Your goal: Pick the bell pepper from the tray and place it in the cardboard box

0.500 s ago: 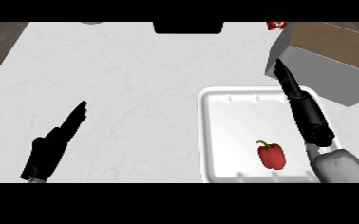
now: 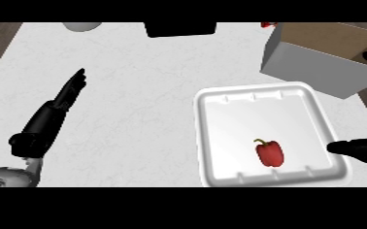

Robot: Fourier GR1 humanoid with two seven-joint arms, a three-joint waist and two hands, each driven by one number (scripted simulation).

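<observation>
A red bell pepper (image 2: 270,153) lies in the near middle part of the white tray (image 2: 215,107), stem pointing away from me. The cardboard box (image 2: 314,66) stands just beyond the tray's far right corner, its grey side facing me. Only a small black part of my right hand (image 2: 351,148) shows at the view's right edge, beside the tray's right rim and level with the pepper, not touching it. My left hand (image 2: 69,91) rests open on the counter at the left, fingers straight and pointing away, far from the tray.
A black object (image 2: 180,29) sits at the counter's far edge in the middle. A pale round thing (image 2: 82,26) shows at the far left, and a small red item (image 2: 267,24) just left of the box's far corner.
My right arm, stretched over the tray's right side towards the box before, has pulled back to the right edge. The pepper and tray are where they were; my left hand has moved forward.
</observation>
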